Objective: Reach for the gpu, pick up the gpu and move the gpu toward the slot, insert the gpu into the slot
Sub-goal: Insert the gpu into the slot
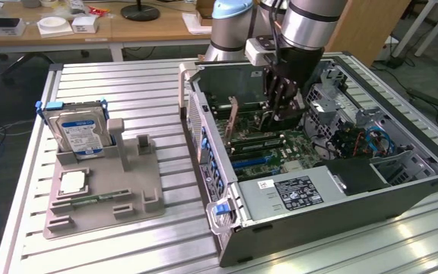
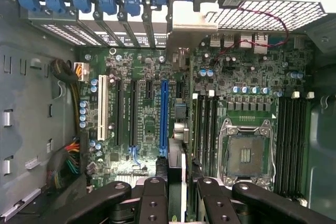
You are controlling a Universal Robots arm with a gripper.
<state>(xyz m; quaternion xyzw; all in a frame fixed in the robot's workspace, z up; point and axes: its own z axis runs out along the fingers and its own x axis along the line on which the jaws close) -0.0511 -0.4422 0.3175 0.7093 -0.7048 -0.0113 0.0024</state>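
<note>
- Black multi-fingered gripper (image 2: 177, 195) inside open grey computer case (image 1: 401, 194), pinching thin flat dark circuit card, the gpu (image 2: 178, 169), edge-on between its fingers.
- Held just above green motherboard (image 2: 147, 129), beside long narrow blue slot (image 2: 164, 116).
- Likely light, stiff, fragile; best gripped by top edge.

Wooden desks (image 1: 128, 25) stand behind the ribbed metal table (image 1: 128, 85) on grey floor (image 1: 6, 80)
</note>
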